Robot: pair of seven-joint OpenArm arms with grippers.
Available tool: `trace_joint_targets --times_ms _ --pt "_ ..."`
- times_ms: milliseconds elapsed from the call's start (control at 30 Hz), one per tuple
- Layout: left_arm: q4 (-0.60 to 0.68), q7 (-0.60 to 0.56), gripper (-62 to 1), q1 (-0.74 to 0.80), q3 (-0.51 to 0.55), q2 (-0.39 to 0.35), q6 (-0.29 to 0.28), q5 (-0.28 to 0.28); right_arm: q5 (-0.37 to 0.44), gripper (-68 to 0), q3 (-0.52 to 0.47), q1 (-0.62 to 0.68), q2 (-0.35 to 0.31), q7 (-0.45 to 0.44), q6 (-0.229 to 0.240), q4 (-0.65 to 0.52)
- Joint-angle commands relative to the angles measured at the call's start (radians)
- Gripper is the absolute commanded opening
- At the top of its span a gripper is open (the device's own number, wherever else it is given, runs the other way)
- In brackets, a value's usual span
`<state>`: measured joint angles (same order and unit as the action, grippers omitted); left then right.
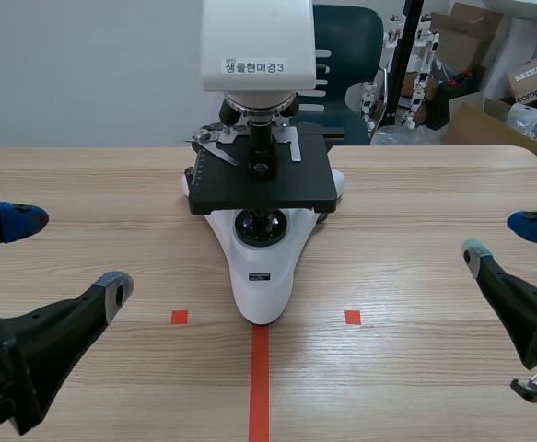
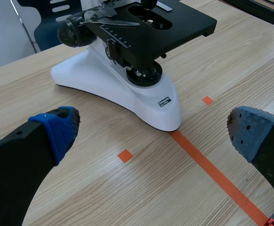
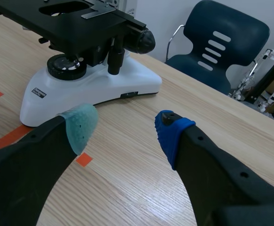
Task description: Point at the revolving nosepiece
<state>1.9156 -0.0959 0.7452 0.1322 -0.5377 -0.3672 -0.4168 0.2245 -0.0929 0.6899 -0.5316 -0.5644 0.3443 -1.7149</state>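
The microscope (image 1: 261, 166) stands at the middle of the worktop (image 1: 84, 193). Bare wood runs on either side of its white base (image 1: 266, 276), between it and the left gripper (image 1: 67, 253) and the right gripper (image 1: 500, 239). Both grippers hang well above the wood with fingers spread.

The black stage (image 1: 296, 180) juts wide over the base and roofs the room just beside it. A focus knob (image 2: 71, 32) sticks out under the stage at each side.

The revolving nosepiece (image 1: 257, 110) sits in a tight gap between the stage and the overhanging white head (image 1: 257, 41). This gap opens toward the front and sides. A metal slide clip (image 1: 215, 147) lies on the stage just left of the nosepiece.
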Motion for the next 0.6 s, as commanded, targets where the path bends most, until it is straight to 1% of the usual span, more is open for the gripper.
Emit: trace_joint_targets --times_ms 0,167,233,267,433,500,567 --pt "0.013 -0.016 1.4 0.002 -0.005 0.003 0.005 -0.007 0.014 -41.6 0.027 -0.055 -0.002 -0.052 -0.003 0.034" --pt "0.013 -0.016 1.4 0.002 -0.005 0.003 0.005 -0.007 0.006 -57.9 0.116 -0.181 -0.002 -0.201 -0.003 0.189" --pt "0.013 -0.016 1.4 0.002 -0.005 0.003 0.005 -0.007 -0.024 -63.9 0.155 -0.237 0.006 -0.262 -0.003 0.248" --pt "0.013 -0.016 1.4 0.002 -0.005 0.003 0.005 -0.007 -0.043 -65.6 0.171 -0.264 0.012 -0.292 -0.003 0.275" --pt "0.013 -0.016 1.4 0.002 -0.005 0.003 0.005 -0.007 -0.152 -65.6 0.237 -0.385 0.051 -0.448 -0.016 0.388" --pt "0.013 -0.016 1.4 0.002 -0.005 0.003 0.005 -0.007 -0.169 -65.6 0.254 -0.423 0.069 -0.487 -0.016 0.417" --pt "0.013 -0.016 1.4 0.002 -0.005 0.003 0.005 -0.007 -0.177 -65.6 0.27 -0.458 0.087 -0.507 -0.023 0.438"
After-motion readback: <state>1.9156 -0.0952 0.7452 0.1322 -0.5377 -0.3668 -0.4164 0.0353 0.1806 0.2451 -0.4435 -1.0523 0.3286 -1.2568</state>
